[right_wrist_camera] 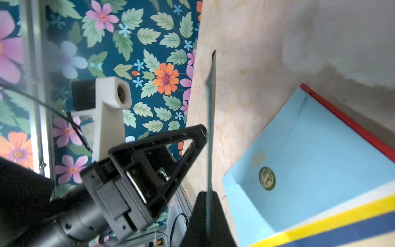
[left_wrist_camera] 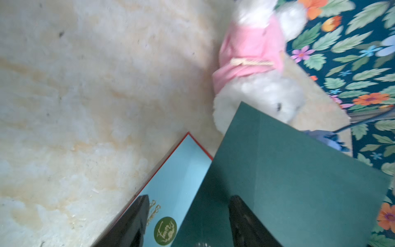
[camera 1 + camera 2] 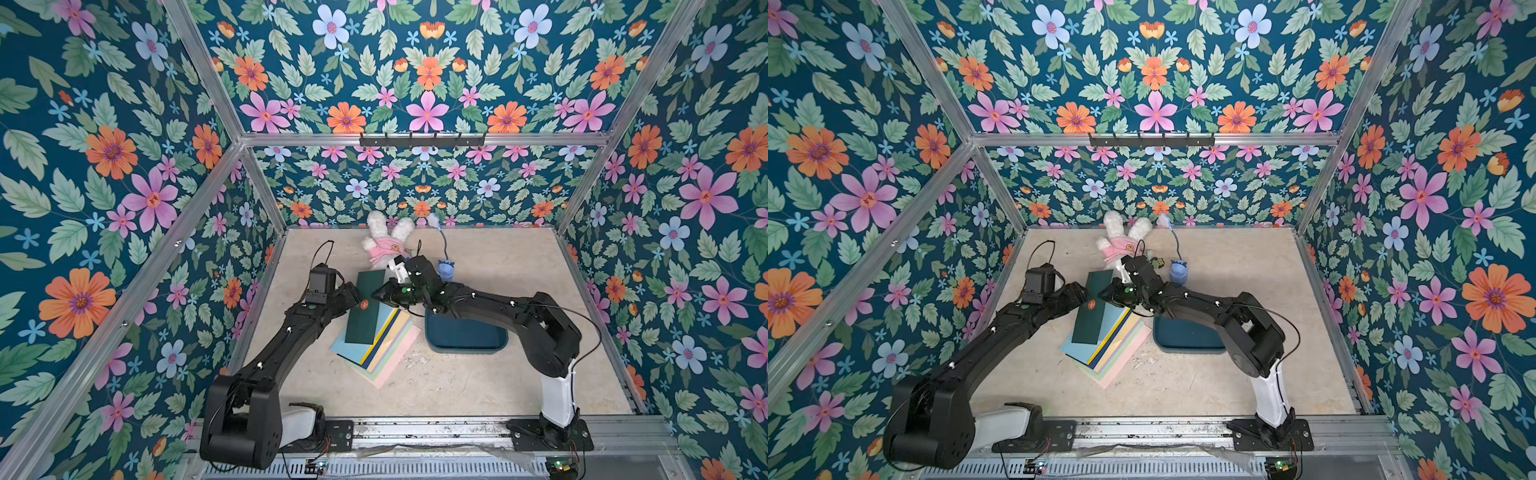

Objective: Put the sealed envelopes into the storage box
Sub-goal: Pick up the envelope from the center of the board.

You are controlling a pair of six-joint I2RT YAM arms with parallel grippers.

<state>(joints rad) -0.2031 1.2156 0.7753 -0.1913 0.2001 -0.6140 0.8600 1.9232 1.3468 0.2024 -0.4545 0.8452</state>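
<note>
A dark green envelope (image 3: 368, 307) (image 3: 1094, 309) with an orange seal hangs tilted above a fanned stack of sealed envelopes (image 3: 384, 349) (image 3: 1117, 345). My right gripper (image 3: 380, 293) (image 1: 208, 194) is shut on its edge, and in the right wrist view the green envelope (image 1: 211, 107) shows edge-on. My left gripper (image 3: 356, 296) (image 2: 190, 197) stands open at the opposite edge, its fingers (image 2: 132, 224) apart over the green envelope (image 2: 288, 171) and a light-blue envelope (image 2: 177, 177) (image 1: 310, 160). The teal storage box (image 3: 465, 347) (image 3: 1187, 347) lies right of the stack, partly under my right arm.
A white plush rabbit in pink (image 3: 386, 241) (image 2: 252, 53) lies at the back, close behind the grippers. A small blue toy (image 3: 445, 269) with a cord stands behind the box. Floral walls enclose the table on three sides.
</note>
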